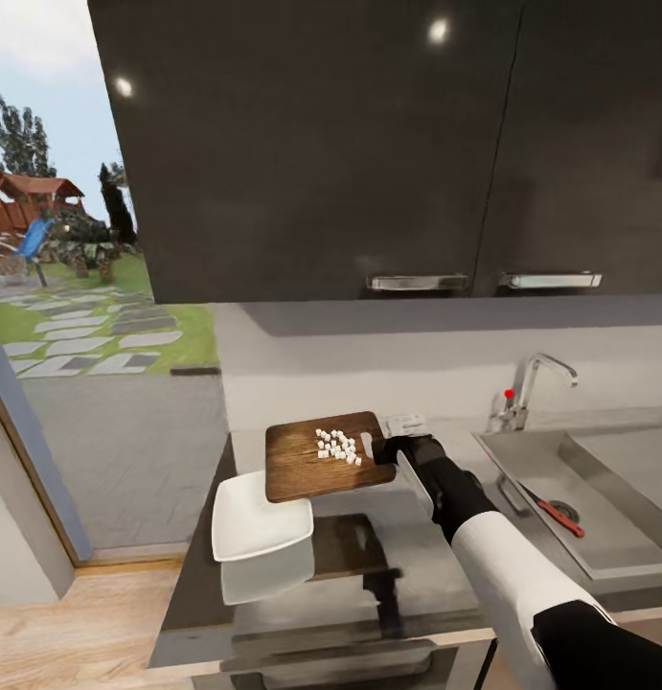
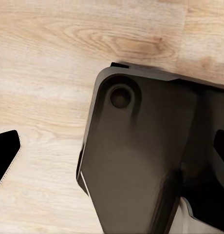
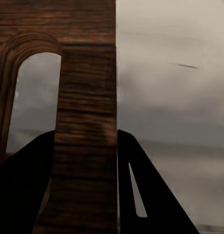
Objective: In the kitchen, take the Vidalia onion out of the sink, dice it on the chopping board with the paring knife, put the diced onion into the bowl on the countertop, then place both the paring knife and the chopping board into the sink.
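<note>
the grey table point(image 1: 436, 565) runs below dark wall cupboards point(image 1: 369, 144), with the steel sink point(image 1: 599, 517) set into it at the right, under a chrome tap point(image 1: 541, 379). the chopping board point(image 1: 326, 458) is lifted clear of the table, tilted, one corner over the white bowl point(image 1: 254, 522), which sits at the table's left end. the right hand point(image 1: 398, 448) is clenched on the board's handle end, its dark fingers point(image 3: 156, 195) either side of the wood beside the slot. the paring knife point(image 1: 559, 516) lies in the sink near the drain. the diced onion point(image 1: 337, 447) is heaped on the board. the left hand's state i cannot tell.
</note>
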Tool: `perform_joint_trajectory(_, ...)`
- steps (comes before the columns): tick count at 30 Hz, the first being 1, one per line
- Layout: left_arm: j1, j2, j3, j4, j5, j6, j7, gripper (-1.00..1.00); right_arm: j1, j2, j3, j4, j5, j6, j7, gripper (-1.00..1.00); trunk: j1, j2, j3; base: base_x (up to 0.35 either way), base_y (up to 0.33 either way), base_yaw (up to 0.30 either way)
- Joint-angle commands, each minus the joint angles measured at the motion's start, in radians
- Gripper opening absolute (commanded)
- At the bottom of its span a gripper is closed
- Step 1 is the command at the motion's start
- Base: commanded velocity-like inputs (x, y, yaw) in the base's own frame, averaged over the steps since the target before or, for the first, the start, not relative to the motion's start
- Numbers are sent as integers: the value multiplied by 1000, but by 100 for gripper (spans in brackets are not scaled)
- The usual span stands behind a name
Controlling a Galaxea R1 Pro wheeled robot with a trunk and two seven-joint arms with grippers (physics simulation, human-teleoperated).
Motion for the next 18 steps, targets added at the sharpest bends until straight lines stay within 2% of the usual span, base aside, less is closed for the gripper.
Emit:
perform_joint_trajectory(1,-1,-1,-6,3,0,-4,2,100,-1,0,3,-1,-9,4,-7,-100,0,-1,1,0,226,0)
perform_joint_trajectory(8,-1,-1,-6,3,0,-4,2,100,-1,0,3,-1,-9,4,-7,-100,0,-1,12,0,204,0)
perform_joint_trajectory(16,-1,-1,-6,2,0,-4,2,100,-1,-2,4,-1,-7,4,-14,-100,0,-1,14,0,19,0)
perform_joint_trajectory(18,-1,-1,-6,2,0,-4,2,100,-1,-2,5,-1,21,3,-14,-100,0,-1,14,0,0,0)
